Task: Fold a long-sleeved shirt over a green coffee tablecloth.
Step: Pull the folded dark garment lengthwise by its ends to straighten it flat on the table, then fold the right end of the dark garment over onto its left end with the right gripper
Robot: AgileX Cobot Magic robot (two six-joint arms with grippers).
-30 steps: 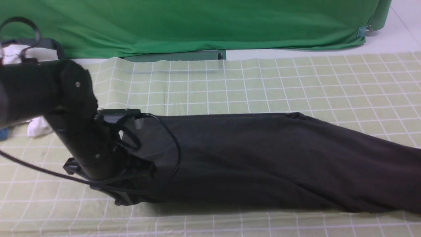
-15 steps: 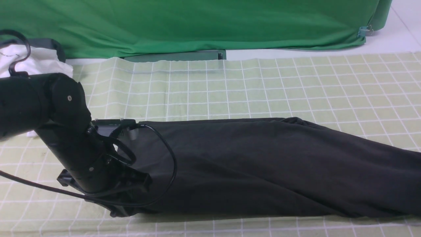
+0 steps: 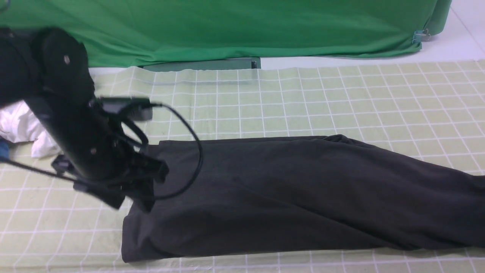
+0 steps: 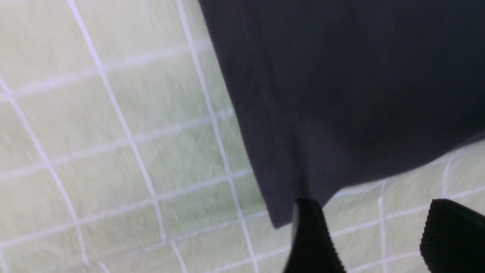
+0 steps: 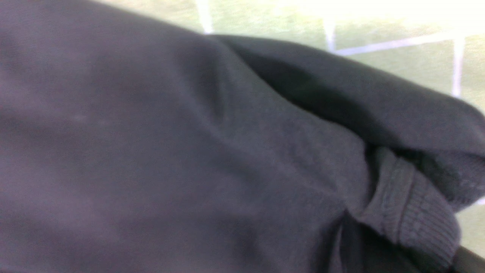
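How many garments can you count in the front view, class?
2. The black shirt lies across the middle of the tablecloth; a white garment sits at the far left, partly hidden behind the left arm.

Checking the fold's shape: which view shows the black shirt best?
The front view: the shirt lies as a long folded band across the checked tablecloth, running off the right edge. The left wrist view shows only one corner; the right wrist view only a close-up with a ribbed cuff.
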